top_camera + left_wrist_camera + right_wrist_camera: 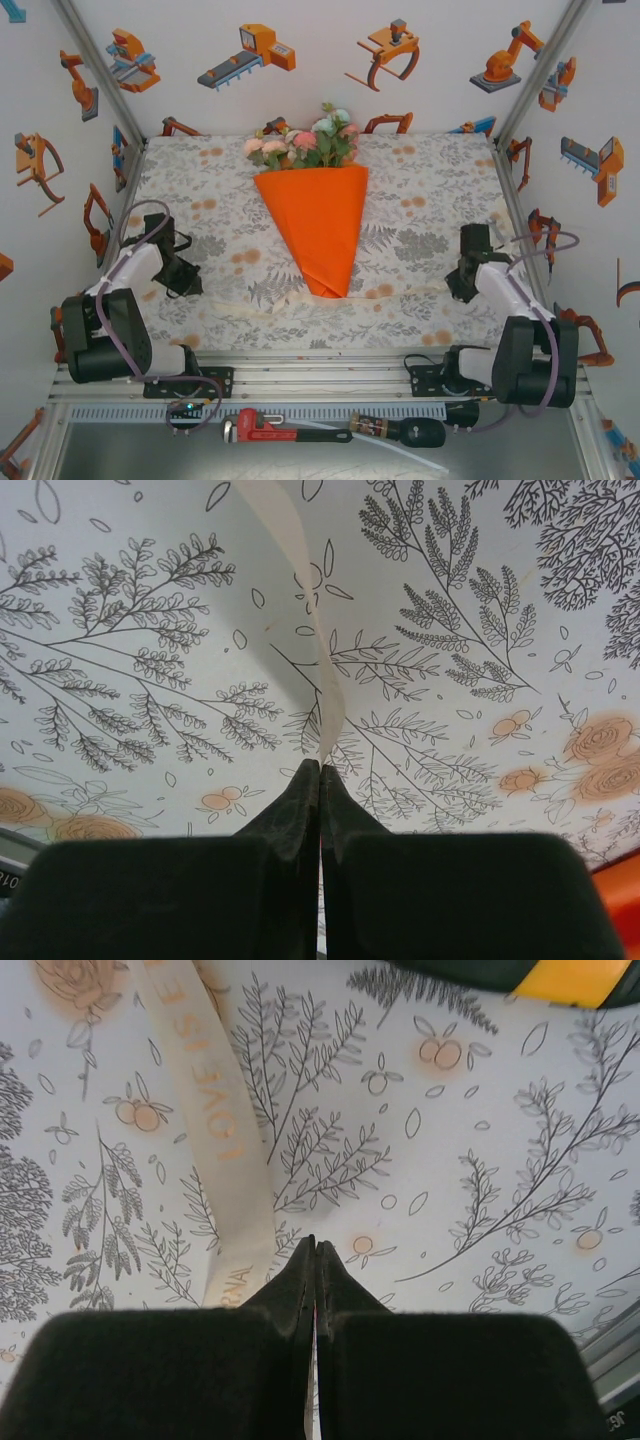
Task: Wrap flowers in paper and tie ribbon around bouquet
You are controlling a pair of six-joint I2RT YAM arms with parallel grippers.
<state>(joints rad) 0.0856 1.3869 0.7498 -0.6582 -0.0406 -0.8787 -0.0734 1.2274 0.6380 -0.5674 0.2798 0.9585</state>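
Left gripper of mine is closed to a very narrow slit, and the ribbon is pinched edge-on between the two fingertips. From the tips the ribbon rises away from me as a curved cream strip, standing on its edge over the flowered tablecloth. It leaves the left wrist view at the top, a little to the left of the fingers.

My right gripper is also closed, with the fingers pressed together. In this wrist view the ribbon lies flat on the cloth. It comes from the far left and runs down to the left finger, where it goes under the black pad. Gold letters are printed on it. A thin pale line shows in the slit between the fingers, so I believe the ribbon is caught there too, but the pads hide the exact place.

From above, both grippers are low over the cloth and well apart from each other. The bouquet lies between them and a bit farther out than both. It touches neither gripper. Its orange paper makes a smooth cone, and the pointed end is turned back toward my arm bases. The flowers come out at the wide end, the farthest part from my fingers, with pink, peach and pale blue heads and green leaves. The part of the ribbon between my two grippers is too faint on the cloth for me to follow.
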